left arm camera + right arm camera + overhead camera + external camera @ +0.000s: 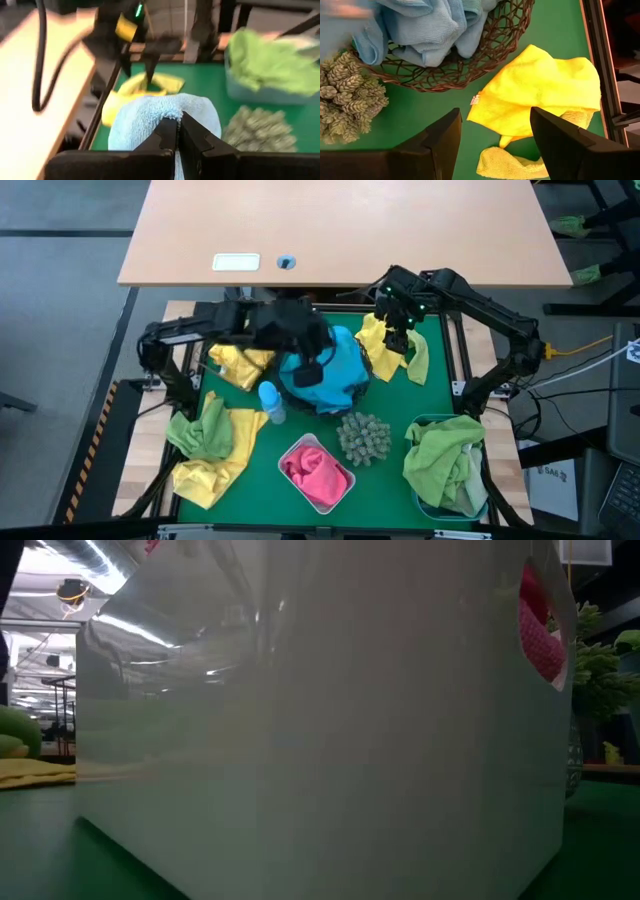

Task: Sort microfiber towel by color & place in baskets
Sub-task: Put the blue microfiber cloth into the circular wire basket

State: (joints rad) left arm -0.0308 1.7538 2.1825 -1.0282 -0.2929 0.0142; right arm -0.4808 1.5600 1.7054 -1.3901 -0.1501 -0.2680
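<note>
Sorting partway: blue microfiber towels fill round wire-mesh bowl; left gripper pinched shut there. Right gripper, wide, above loose yellow towel.

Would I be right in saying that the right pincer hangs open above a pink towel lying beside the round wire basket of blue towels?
Not quite: the towel under the open right pincer is yellow, not pink, as the right wrist view shows. It does lie beside the round wire basket holding the blue towels.

Tan wood desk behind green mat, grey floor.
</note>
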